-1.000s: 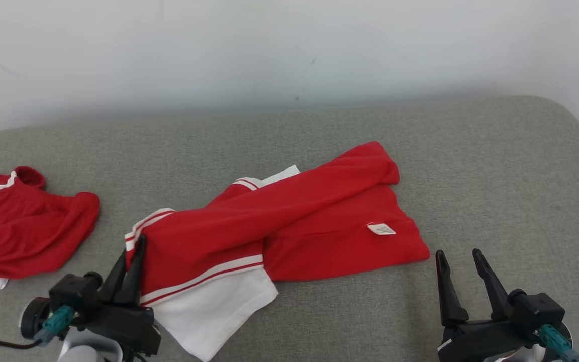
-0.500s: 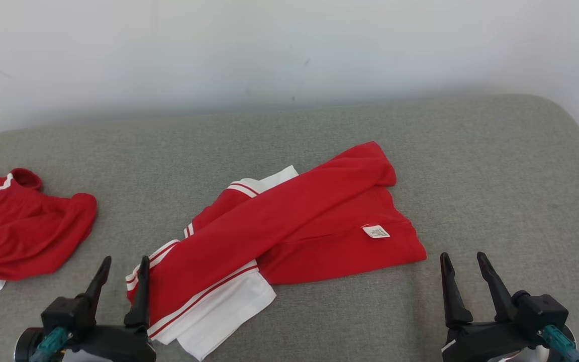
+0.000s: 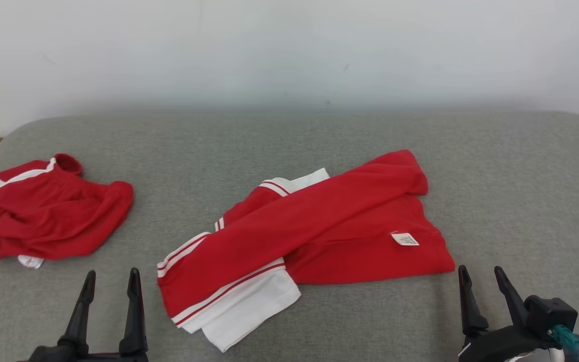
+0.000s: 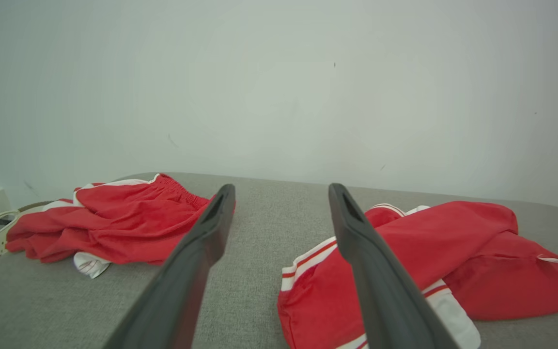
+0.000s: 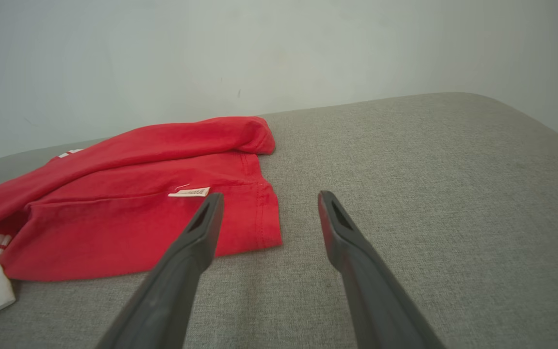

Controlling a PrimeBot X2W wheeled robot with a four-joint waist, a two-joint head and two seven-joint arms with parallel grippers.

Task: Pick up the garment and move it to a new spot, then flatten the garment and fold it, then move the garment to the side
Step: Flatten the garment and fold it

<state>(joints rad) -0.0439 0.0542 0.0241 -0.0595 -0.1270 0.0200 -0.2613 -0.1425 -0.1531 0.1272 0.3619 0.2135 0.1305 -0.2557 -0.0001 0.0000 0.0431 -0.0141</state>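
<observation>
The red garment [image 3: 314,221] with white trim lies rumpled in the middle of the grey padded surface [image 3: 510,181]. One red layer is folded diagonally across it, and a white label [image 3: 404,239] faces up near its right hem. The left end effector [image 3: 111,274] is spread and empty, apart from the garment and just left of its striped lower corner. The right end effector [image 3: 480,271] is also spread and empty, just right of the lower right hem corner. A second red garment [image 3: 48,211] is heaped at the far left, well apart.

open left gripper [image 4: 279,208] — red garment [image 4: 434,257] just right
</observation>
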